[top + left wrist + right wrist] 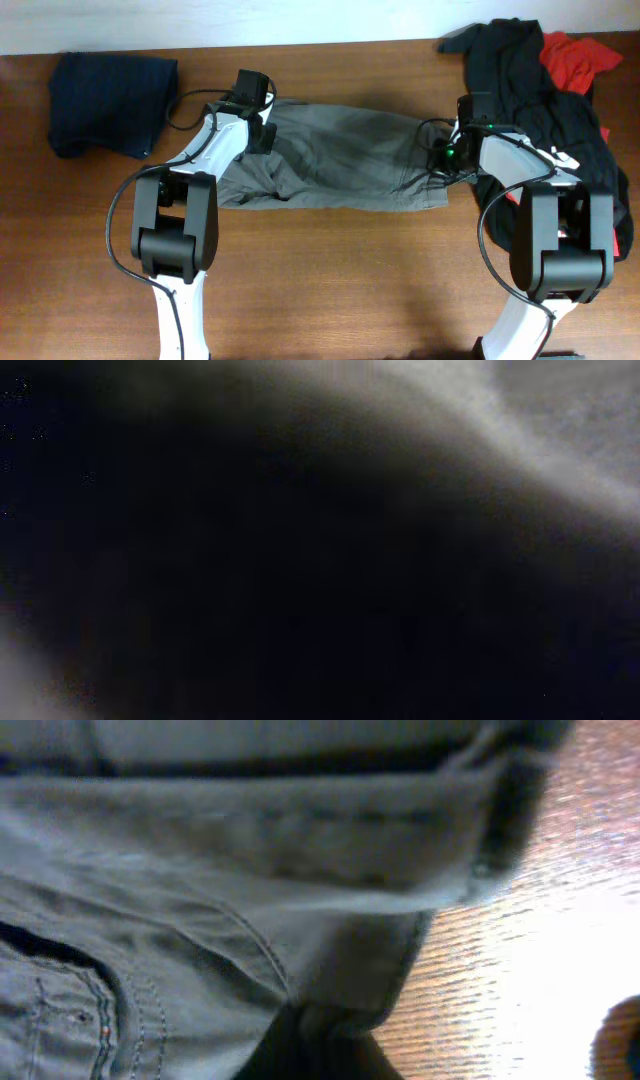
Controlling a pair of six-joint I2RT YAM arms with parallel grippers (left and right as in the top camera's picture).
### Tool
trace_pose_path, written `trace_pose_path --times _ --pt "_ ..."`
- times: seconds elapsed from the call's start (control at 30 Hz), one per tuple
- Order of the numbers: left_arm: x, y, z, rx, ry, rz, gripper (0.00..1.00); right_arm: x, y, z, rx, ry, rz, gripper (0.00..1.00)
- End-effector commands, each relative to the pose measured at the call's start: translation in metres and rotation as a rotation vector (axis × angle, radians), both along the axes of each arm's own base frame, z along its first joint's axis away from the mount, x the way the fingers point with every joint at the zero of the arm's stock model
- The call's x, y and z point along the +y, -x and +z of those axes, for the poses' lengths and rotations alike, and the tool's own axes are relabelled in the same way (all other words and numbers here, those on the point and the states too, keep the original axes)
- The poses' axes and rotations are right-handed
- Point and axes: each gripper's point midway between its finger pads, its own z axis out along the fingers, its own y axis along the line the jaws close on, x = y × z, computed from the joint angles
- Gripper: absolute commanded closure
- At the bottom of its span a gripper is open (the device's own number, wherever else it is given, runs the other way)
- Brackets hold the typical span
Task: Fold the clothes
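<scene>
Grey shorts (340, 150) lie spread flat across the middle of the wooden table (330, 280). My left gripper (262, 132) is at their upper left edge; fabric blacks out the left wrist view, so its jaws are hidden. My right gripper (447, 158) is at the shorts' right edge. In the right wrist view the grey shorts (200, 890) fill the frame with seams and a pocket, and the right gripper (330, 1045) pinches a bunched fold of them at the bottom.
A folded navy garment (105, 100) lies at the far left. A pile of black clothes (530, 90) with a red piece (575, 55) sits at the far right, partly under my right arm. Bare wood (500, 980) shows beside the shorts.
</scene>
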Motion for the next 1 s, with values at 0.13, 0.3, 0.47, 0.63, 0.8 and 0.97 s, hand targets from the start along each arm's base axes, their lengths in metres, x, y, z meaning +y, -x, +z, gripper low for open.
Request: trace_pose_path --times 0.13,0.3,0.47,0.63,0.8,0.97 --pt "0.001 0.008 -0.017 0.051 0.002 -0.001 0.99 -0.024 0.053 -0.039 0.191 -0.069 -0.069 0.96" --pt "0.001 0.011 0.003 0.058 0.001 -0.001 0.99 -0.048 0.050 0.014 0.087 -0.110 -0.043 0.96" --pt "-0.003 0.033 0.024 0.140 0.036 -0.018 0.99 -0.053 0.052 0.080 -0.025 -0.150 0.074 0.96" --pt "-0.018 0.051 0.024 0.214 0.126 -0.048 0.99 -0.025 0.045 0.127 -0.073 -0.189 0.189 0.96" --pt "-0.024 0.050 0.024 0.211 0.157 -0.059 0.99 0.030 0.032 0.153 -0.133 -0.220 0.339 0.96" --pt "-0.027 0.050 0.024 0.210 0.157 -0.064 0.99 0.099 0.028 0.164 -0.182 -0.261 0.477 0.96"
